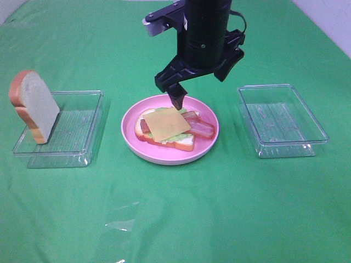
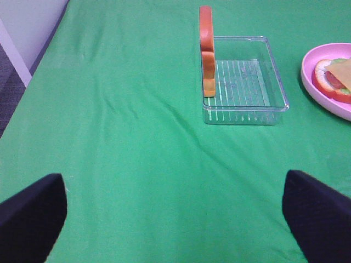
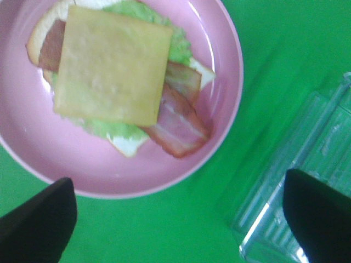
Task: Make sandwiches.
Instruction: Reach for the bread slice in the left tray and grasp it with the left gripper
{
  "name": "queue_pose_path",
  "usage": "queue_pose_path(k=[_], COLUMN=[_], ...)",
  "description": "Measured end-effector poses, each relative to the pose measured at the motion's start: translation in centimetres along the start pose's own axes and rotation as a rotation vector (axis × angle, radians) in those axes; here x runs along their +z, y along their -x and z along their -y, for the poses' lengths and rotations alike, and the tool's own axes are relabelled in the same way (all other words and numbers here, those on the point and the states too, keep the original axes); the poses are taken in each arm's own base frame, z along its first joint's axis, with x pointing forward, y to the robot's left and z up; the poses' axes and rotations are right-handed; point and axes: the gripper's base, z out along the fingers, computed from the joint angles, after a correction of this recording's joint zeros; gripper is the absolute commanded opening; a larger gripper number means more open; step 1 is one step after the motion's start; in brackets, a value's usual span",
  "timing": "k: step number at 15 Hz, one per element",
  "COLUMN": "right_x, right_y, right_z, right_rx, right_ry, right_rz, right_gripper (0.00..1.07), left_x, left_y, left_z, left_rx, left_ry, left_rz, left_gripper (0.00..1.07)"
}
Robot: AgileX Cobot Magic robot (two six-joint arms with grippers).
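Observation:
An open sandwich (image 1: 167, 129) lies on the round pink plate (image 1: 164, 156): a bread slice at the bottom, green lettuce (image 3: 104, 127), red-brown bacon (image 3: 181, 123), and a yellow cheese slice (image 3: 112, 71) on top. A second bread slice (image 1: 35, 104) stands on edge in the left clear tray (image 1: 77, 134); it also shows in the left wrist view (image 2: 206, 49). My right gripper (image 1: 203, 82) hangs open and empty well above the plate. My left gripper (image 2: 173, 186) is open and empty over bare cloth, well short of that tray (image 2: 247, 109).
An empty clear tray (image 1: 282, 120) sits right of the plate and shows in the right wrist view (image 3: 307, 164). Green cloth covers the table. The table's edge and floor show at the upper left of the left wrist view (image 2: 16, 60).

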Motion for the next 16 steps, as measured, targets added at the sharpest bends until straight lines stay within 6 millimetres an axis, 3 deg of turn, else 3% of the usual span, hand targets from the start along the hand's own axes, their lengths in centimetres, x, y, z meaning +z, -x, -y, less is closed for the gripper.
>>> queue_pose_path(k=[2, 4, 8, 11, 12, 14, 16], right_x=[-2.0, -6.3, -9.8, -11.2, -11.2, -10.7, -9.6], right_y=[-1.1, -2.6, -8.6, -17.1, -21.5, -27.3, -32.2], right_z=[0.6, 1.5, 1.8, 2.0, 1.9, 1.8, 2.4], right_rx=[-0.019, -0.009, 0.009, 0.01, 0.025, 0.037, 0.156], right_ry=[-0.008, -0.002, 0.055, 0.057, 0.059, 0.058, 0.042], right_rz=[-0.044, 0.014, 0.023, 0.002, 0.003, 0.026, 0.057], right_gripper=[0.99, 0.99, 0.99, 0.99, 0.99, 0.99, 0.99], left_x=[0.0, 0.0, 0.0, 0.0, 0.0, 0.0, 0.0], left_y=[0.0, 0.0, 0.0, 0.0, 0.0, 0.0, 0.0], left_z=[0.0, 0.0, 0.0, 0.0, 0.0, 0.0, 0.0], left_rx=[0.0, 0.0, 0.0, 0.0, 0.0, 0.0, 0.0], left_ry=[0.0, 0.0, 0.0, 0.0, 0.0, 0.0, 0.0], left_rz=[0.0, 0.0, 0.0, 0.0, 0.0, 0.0, 0.0], left_gripper=[1.0, 1.0, 1.0, 1.0, 1.0, 1.0, 1.0])
